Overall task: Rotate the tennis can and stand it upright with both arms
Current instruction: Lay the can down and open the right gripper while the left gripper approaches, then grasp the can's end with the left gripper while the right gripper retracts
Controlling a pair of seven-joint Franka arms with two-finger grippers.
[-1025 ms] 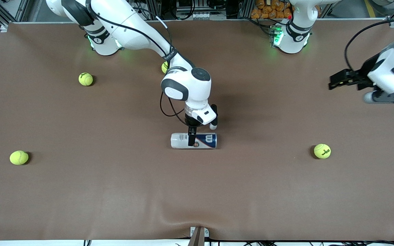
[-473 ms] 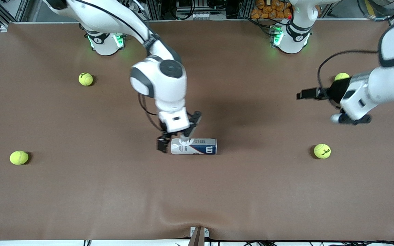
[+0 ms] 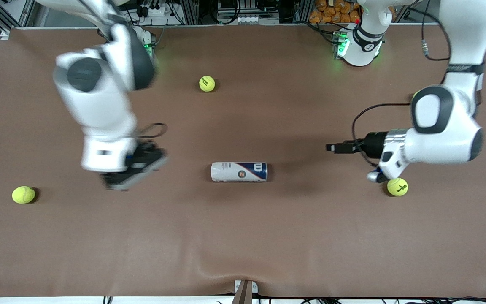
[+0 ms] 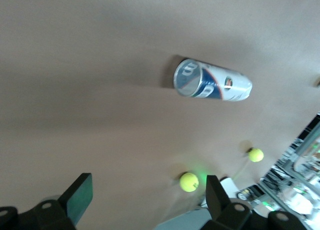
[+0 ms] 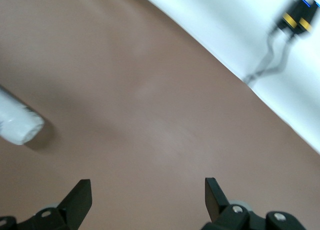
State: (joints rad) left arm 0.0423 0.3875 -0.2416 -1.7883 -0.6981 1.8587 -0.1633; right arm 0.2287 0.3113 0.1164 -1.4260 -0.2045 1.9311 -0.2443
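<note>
Tennis can (image 3: 239, 172): lying on its side mid-table, untouched | right gripper (image 3: 135, 171): fingers spread, empty, above the brown table (image 3: 243, 236) toward the right arm's end | left gripper (image 3: 336, 147): fingers spread, empty, above the table toward the left arm's end, beside a tennis ball (image 3: 397, 187)

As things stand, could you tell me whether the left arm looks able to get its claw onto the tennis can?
Probably yes. The left claw is open and points at the tennis can, which lies on its side with bare table between them. The right claw, open, is off toward its own end.
</note>
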